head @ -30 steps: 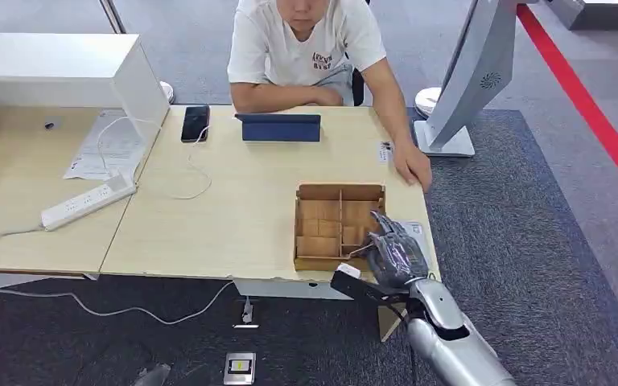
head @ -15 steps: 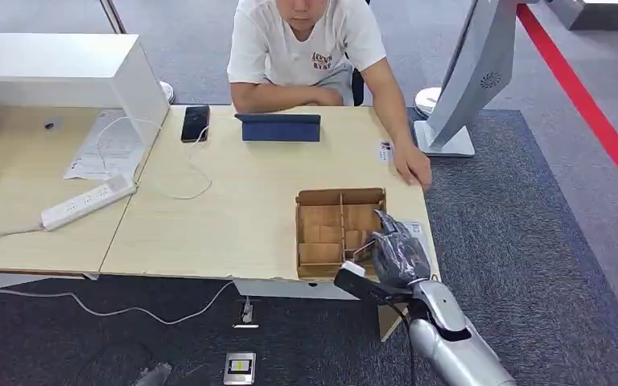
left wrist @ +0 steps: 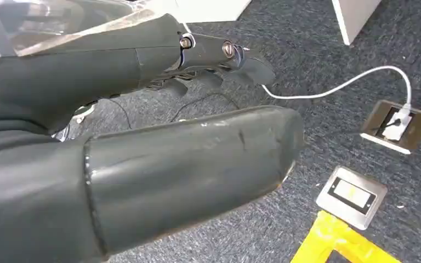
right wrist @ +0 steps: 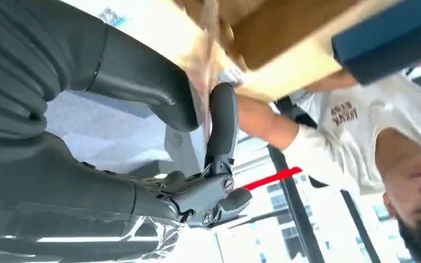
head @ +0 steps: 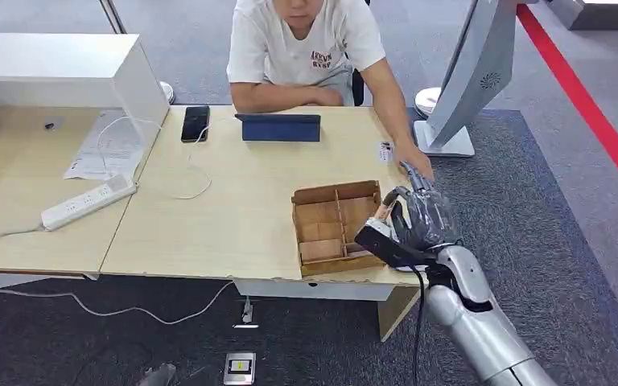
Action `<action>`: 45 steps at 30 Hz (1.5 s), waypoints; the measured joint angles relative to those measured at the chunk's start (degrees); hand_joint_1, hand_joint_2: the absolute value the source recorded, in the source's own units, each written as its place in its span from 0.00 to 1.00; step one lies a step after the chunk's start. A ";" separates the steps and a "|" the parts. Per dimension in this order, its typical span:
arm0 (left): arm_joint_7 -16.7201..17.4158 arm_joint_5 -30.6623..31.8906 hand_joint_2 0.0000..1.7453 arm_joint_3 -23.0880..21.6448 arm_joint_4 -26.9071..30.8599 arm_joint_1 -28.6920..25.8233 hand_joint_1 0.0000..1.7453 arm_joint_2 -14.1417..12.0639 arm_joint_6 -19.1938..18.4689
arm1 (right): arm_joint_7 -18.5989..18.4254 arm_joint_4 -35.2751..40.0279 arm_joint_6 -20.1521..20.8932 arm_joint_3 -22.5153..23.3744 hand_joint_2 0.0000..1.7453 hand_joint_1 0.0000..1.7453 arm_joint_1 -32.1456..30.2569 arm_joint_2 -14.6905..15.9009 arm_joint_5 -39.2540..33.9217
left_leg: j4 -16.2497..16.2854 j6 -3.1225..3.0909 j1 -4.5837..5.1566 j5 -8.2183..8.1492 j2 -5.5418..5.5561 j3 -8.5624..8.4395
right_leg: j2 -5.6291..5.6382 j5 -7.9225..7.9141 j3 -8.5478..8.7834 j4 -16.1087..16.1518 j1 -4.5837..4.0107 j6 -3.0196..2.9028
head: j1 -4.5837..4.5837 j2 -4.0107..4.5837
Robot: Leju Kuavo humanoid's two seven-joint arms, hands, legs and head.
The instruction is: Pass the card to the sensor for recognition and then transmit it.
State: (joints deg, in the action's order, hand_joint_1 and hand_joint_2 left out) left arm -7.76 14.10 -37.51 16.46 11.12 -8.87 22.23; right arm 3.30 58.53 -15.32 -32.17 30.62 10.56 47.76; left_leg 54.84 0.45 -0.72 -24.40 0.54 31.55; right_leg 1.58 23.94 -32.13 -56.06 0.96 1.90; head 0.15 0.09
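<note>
Table (head: 233, 201): light wood. It lies under and ahead of the raised right hand (head: 418, 221).
Person (head: 306, 48): seated across the table. One of their hands rests on the tabletop just beyond the right hand.
Box (head: 334, 191): wooden, divided, just beside the right hand on its inner side. Lift clear of its wall before travelling.
Blue device (head: 280, 127): well ahead of the right hand, past the box. It looks like a tablet in a folding case, not the sensor.
Left hand (left wrist: 142, 137): hangs over the carpet with nothing in it, fingers loosely apart from the thumb.
Right hand, state: thumb and one finger pressed together on the card.
Card (right wrist: 204, 60): seen edge-on in the wrist view, thin and pinched between thumb and fingertip, above the box's edge.
Step, judged: carry the card to the person's hand.
Method: hold the pinch firm and do not re-grip. Bring the card to the person's hand. Approach slowly, then offer the card to the person.
</note>
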 joint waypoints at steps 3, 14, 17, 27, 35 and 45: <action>-0.07 -0.26 0.00 -0.26 0.04 0.09 0.00 0.09 -0.06 | 0.04 1.92 0.63 1.26 1.00 1.00 0.29 0.39 -0.02 | 0.00 0.00 0.00 0.00 0.01 0.01 | 0.00 0.00 0.00 0.00 0.00 0.00 | 0.00 0.00; 0.40 0.83 0.00 -1.84 0.26 1.88 0.00 0.13 -2.58 | 5.84 0.65 3.61 2.82 1.00 1.00 8.21 -0.61 1.38 | 0.00 0.01 0.00 0.06 0.01 0.03 | 0.00 -0.04 -0.01 -0.04 0.00 -0.02 | 0.00 0.00; 0.96 1.81 0.00 -2.82 0.44 3.06 0.00 0.13 -3.78 | 9.20 -3.58 3.43 2.78 1.00 1.00 13.67 -2.07 2.05 | 0.00 0.02 0.00 0.09 0.02 0.05 | 0.00 -0.06 -0.01 -0.07 0.00 -0.01 | 0.00 0.00; 1.86 3.15 0.00 -5.44 0.96 6.06 0.00 0.11 -6.67 | 11.41 -18.19 4.72 2.32 1.00 1.00 29.06 -6.78 2.10 | 0.00 0.01 -0.01 0.13 0.07 0.07 | 0.00 -0.08 -0.03 -0.07 -0.01 0.00 | 0.00 0.00; 1.53 5.64 0.00 -6.93 0.94 7.87 0.00 -0.77 -9.53 | 10.60 -25.31 3.59 1.68 1.00 1.00 30.53 -8.20 2.10 | 0.00 0.01 -0.01 0.12 0.13 0.06 | -0.02 -0.08 -0.03 -0.05 0.00 0.01 | 0.02 0.00; 1.79 6.43 0.00 -8.35 0.87 8.17 0.00 -2.18 -9.88 | 9.86 -30.05 2.10 1.14 1.00 0.00 28.73 -8.44 2.14 | 0.01 0.00 -0.01 0.12 0.12 0.06 | -0.02 -0.08 -0.04 -0.06 0.00 0.00 | 0.00 0.00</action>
State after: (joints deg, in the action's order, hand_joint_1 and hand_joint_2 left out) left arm -5.97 20.52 -45.86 17.33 19.29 -11.06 12.35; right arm 13.16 28.48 -13.22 -31.04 59.35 2.12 49.90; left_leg 54.84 0.45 -0.73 -24.28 0.66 31.61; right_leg 1.55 23.85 -32.17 -56.12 0.95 1.91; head 0.15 0.09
